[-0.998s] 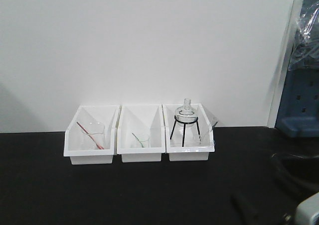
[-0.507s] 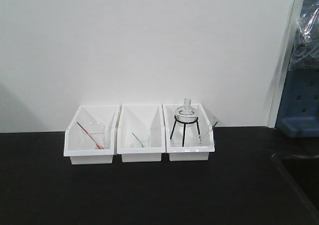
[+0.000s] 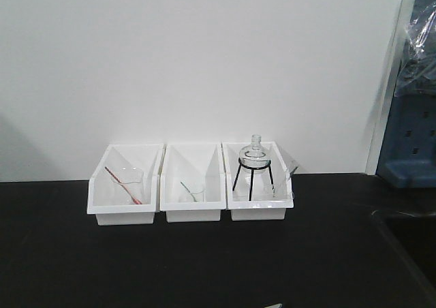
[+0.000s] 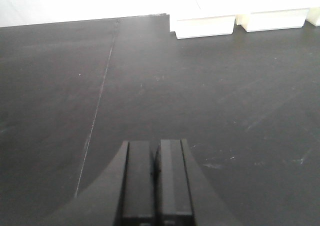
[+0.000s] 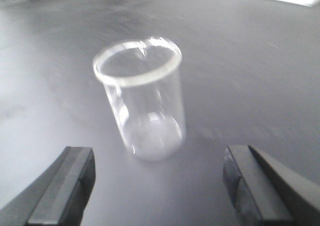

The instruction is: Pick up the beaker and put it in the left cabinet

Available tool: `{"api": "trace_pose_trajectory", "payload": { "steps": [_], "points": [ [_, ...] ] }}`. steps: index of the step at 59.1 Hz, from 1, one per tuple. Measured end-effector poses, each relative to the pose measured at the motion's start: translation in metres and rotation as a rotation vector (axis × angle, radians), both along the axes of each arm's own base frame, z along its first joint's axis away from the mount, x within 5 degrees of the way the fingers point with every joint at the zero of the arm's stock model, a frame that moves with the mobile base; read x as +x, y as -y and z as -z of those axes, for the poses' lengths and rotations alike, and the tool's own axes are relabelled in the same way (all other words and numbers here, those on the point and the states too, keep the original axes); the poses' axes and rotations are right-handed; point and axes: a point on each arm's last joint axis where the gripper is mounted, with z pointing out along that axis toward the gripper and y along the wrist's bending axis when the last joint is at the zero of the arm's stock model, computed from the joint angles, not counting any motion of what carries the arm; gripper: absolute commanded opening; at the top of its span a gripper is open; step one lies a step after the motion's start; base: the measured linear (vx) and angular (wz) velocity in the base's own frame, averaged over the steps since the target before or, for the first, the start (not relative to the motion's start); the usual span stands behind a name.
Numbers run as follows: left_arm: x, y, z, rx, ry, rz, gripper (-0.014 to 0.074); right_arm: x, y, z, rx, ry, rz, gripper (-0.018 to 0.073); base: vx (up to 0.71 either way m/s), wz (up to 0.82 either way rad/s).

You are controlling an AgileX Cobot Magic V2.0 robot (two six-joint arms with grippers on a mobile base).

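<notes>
Along the left side, the left gripper [image 4: 155, 183] shows its two black fingers pressed flat together, gripping nothing, above the black table [image 4: 225, 96].

Against the white wall stand three white bins in a row, touching side by side. The left bin [image 3: 124, 216] holds a clear glass vessel [image 3: 131, 182] with a red rod [image 3: 121, 182] leaning in it. The middle bin [image 3: 193, 214] holds a smaller glass [image 3: 195, 193] with a thin rod, its colour hard to tell. The right bin [image 3: 257, 212] holds a round flask [image 3: 255, 152] on a black tripod [image 3: 251, 180], and beside it another small glass, nearly lost against the white plastic. A pale sliver [image 3: 272, 306] at the bottom edge is cut off and cannot be identified.

At the far right edge a blue-grey unit [image 3: 409, 141] and crinkled plastic wrap [image 3: 419, 42] are only partly in frame.

The right gripper [image 5: 157, 161] is spread wide. The beaker [image 5: 142, 101] stands upright on the table ahead of its fingers, touching neither, and looks empty. Blur smears it, so any print on its wall is unreadable.
</notes>
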Motion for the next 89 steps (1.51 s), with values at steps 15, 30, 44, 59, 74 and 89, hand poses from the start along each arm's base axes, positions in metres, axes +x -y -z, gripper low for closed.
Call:
{"api": "trace_pose_trajectory", "payload": {
  "steps": [15,30,44,59,74,89],
  "points": [
    [0.0,0.0,0.0,0.0,0.0,0.0,0.0003,0.008,-0.029,0.004,0.027,0.019,-0.05,0.0568,0.0,0.0],
    [0.0,0.0,0.0,0.0,0.0,0.0,0.0003,0.019,-0.054,0.014,0.057,0.025,-0.036,0.0568,0.0,0.0],
    [0.0,0.0,0.0,0.0,0.0,0.0,0.0003,0.034,-0.071,0.022,0.083,0.044,-0.029,0.0568,0.0,0.0],
    [0.0,0.0,0.0,0.0,0.0,0.0,0.0003,0.048,-0.08,0.025,0.126,0.019,-0.016,0.0445,0.0,0.0],
    [0.0,0.0,0.0,0.0,0.0,0.0,0.0003,0.048,-0.081,0.022,0.13,0.018,-0.03,-0.0015,0.0,0.0],
    [0.0,0.0,0.0,0.0,0.0,0.0,0.0003,0.043,-0.078,-0.026,0.108,0.067,-0.043,-0.0005,0.0,0.0]
  ]
}}
